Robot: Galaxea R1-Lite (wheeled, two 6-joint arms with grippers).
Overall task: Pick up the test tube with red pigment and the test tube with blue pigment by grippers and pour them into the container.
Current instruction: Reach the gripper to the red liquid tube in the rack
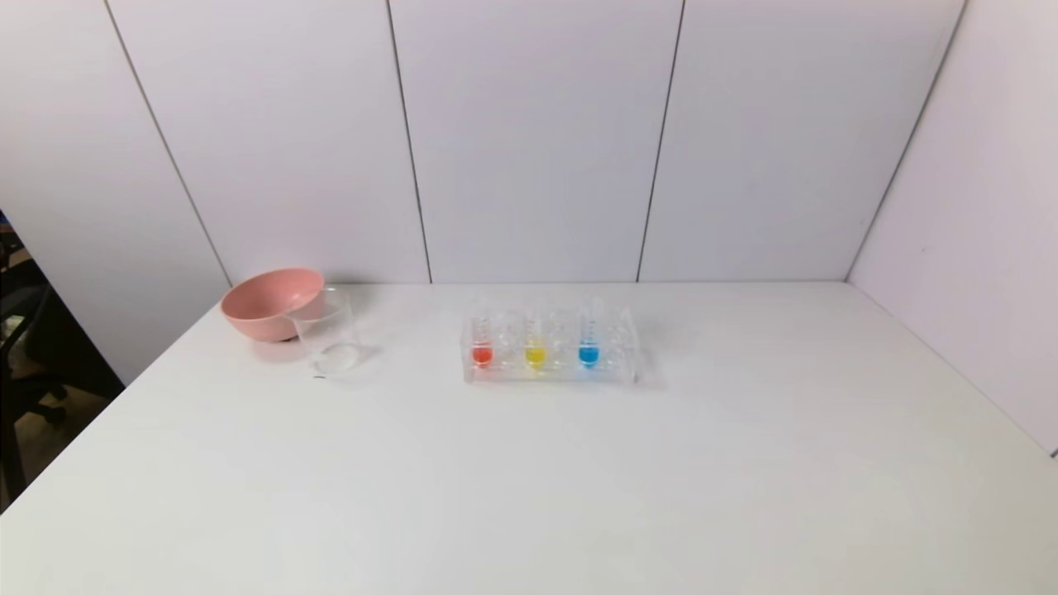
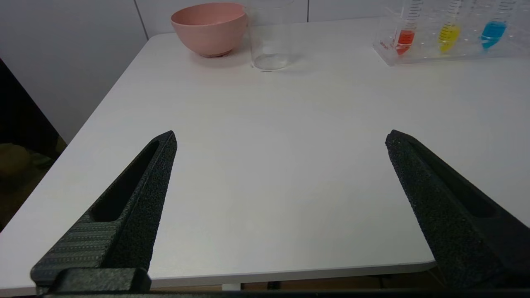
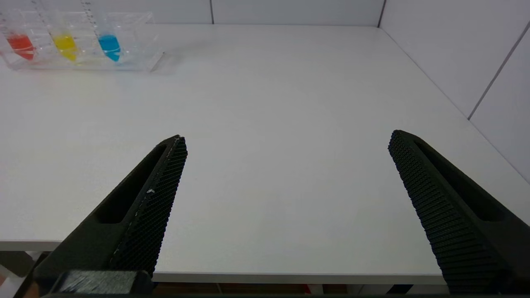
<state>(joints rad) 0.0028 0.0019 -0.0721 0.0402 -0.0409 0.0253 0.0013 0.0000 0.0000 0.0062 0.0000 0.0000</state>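
Toward the back of the white counter (image 1: 529, 479), near its middle, a clear multi-hole tube rack (image 1: 550, 349) holds three slim graduated tubes upright in a row. On the robot's left end of the row is the test tube with red pigment (image 1: 482, 345), a clear cone-bottomed tube with red-orange liquid at its base. Next to it, in the middle, is a like tube with yellow liquid (image 1: 536, 347). On the right end is the test tube with blue pigment (image 1: 588, 345), its bottom filled with bright blue liquid. All three sit in the rack, untouched.

Well apart to the left of the rack is the container (image 1: 329, 333), a small clear straight-sided beaker standing upright on the counter. Just behind it and a little farther left sits a wide pink bowl (image 1: 272, 303), so close that the two overlap in the head view; whether they touch cannot be told.

Neither arm shows in the head view. The left tool (image 2: 280, 138) hovers over the near edge of the counter on the left side, its two black textured fingers spread wide with nothing between them. The right tool (image 3: 287, 138) hovers likewise over the near edge on the right side, fingers equally far apart and holding nothing. Both are well apart from the rack and the beaker.
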